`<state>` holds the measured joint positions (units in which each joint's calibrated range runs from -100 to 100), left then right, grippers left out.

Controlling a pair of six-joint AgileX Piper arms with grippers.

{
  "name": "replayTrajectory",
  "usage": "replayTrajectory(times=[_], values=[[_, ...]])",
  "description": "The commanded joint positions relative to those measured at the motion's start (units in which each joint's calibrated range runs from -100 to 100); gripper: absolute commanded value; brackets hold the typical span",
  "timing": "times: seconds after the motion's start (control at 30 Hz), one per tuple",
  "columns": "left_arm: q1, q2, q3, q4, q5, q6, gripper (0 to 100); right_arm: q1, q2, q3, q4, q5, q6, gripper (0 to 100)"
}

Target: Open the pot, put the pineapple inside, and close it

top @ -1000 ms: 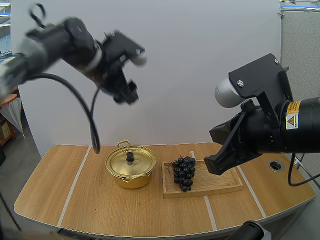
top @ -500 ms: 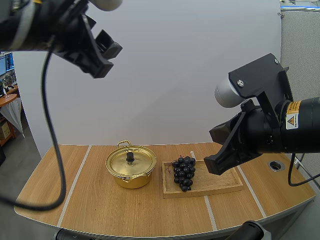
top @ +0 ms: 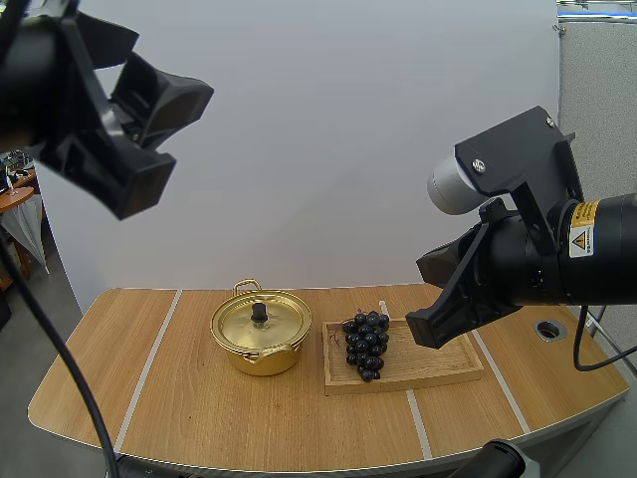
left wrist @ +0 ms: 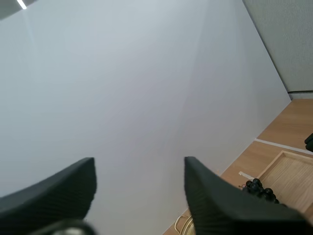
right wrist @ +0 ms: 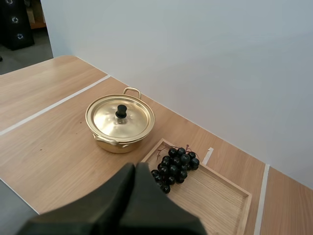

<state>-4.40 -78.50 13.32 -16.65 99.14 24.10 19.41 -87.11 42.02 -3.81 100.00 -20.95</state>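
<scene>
The gold pot [top: 261, 332] stands on the tabletop [top: 199, 408] left of centre, its lid [top: 261, 321] on, the black knob [top: 259, 312] upright in the middle. Just right of the pot lies a wooden tray [top: 438, 363], and a bunch of dark grapes [top: 366, 344] rests on the tray's left end, near the pot but apart from it. The left end effector [left wrist: 139, 169] is open, its two fingers standing wide apart, raised high above the tabletop's left side. The right end effector [right wrist: 133, 169] is closed on nothing, its fingers together as one wedge, hanging above the near right part of the tray
</scene>
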Motion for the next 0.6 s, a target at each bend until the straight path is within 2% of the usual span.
replayTrajectory(times=[0.0,0.03,0.17,0.3,0.57], values=[[-0.09,-3.0,1.4,-0.6,0.9,-1.2,16,-0.2,-0.5,0.2,1.3,0.0,-0.3,0],[-0.09,-3.6,2.3,-0.7,0.9,-1.2,0,-0.2,-0.5,0.2,1.9,0.0,-0.3,0],[-0.09,-6.6,6.8,-1.0,0.9,-1.2,0,-0.2,-0.5,0.2,4.4,0.0,-0.3,0],[-0.09,-10.1,11.4,-1.0,0.3,-1.2,0,-0.9,-0.5,0.2,3.8,0.0,0.2,0],[-0.09,-17.6,19.6,-0.8,-15.0,-6.2,0,-4.0,-0.5,0.2,3.0,-1.8,3.4,0]])
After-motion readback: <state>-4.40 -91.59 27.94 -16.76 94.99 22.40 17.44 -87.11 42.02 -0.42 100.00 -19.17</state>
